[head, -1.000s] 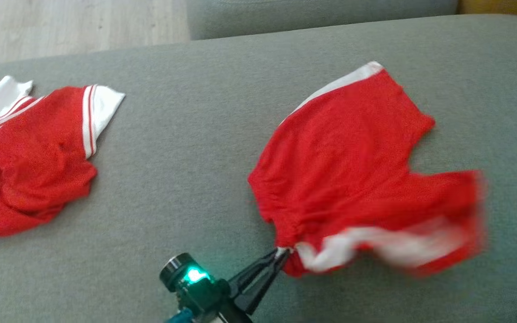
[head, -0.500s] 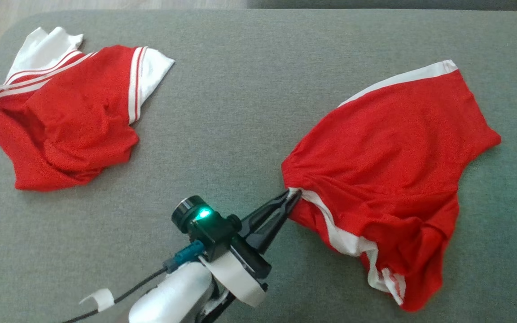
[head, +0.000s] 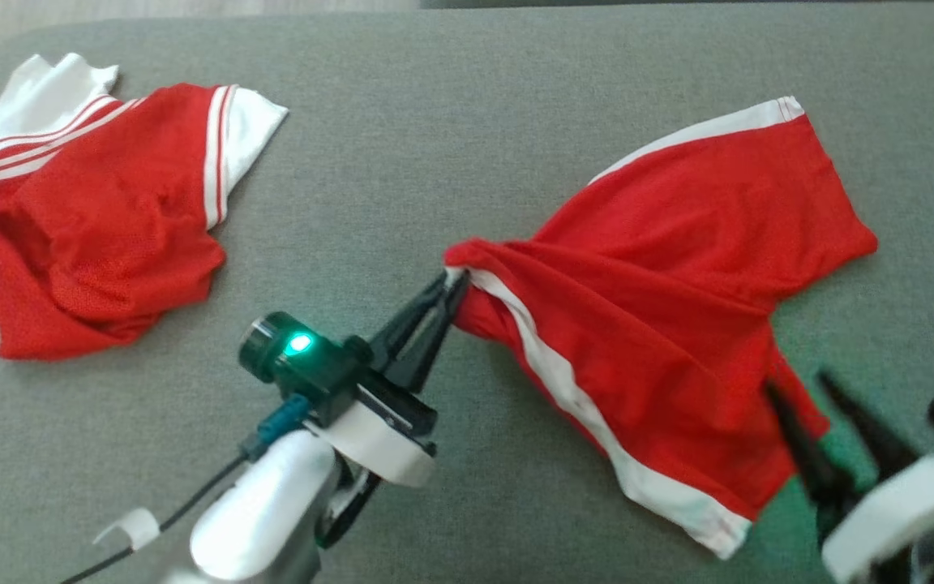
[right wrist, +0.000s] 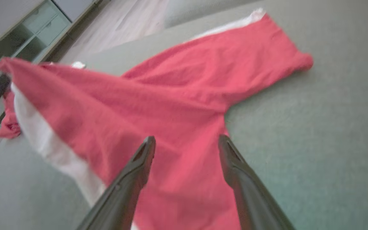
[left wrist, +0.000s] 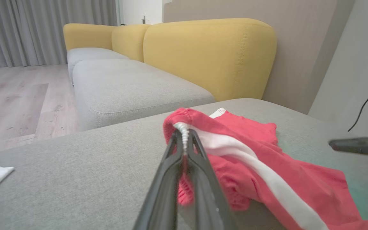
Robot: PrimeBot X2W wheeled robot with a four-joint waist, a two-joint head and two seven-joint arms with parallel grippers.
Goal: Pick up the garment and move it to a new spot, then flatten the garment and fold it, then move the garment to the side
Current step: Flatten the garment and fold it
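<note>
Firmly, left pincer (head: 451, 285) clamps a corner of the garment (head: 678, 268); right pincer (head: 795, 381) gapes over it

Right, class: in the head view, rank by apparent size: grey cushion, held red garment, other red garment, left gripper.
Largest to smallest:
grey cushion
held red garment
other red garment, cropped at the picture's edge
left gripper, smallest despite being nearer the camera

- A home living room.
- Yellow-backed sofa (left wrist: 209, 54) with grey seat cushions (left wrist: 133, 86) at 12 o'clock, left wrist view.
- Grey curtains (left wrist: 43, 28) at 10 o'clock; wooden floor (left wrist: 18, 95) at 9.
</note>
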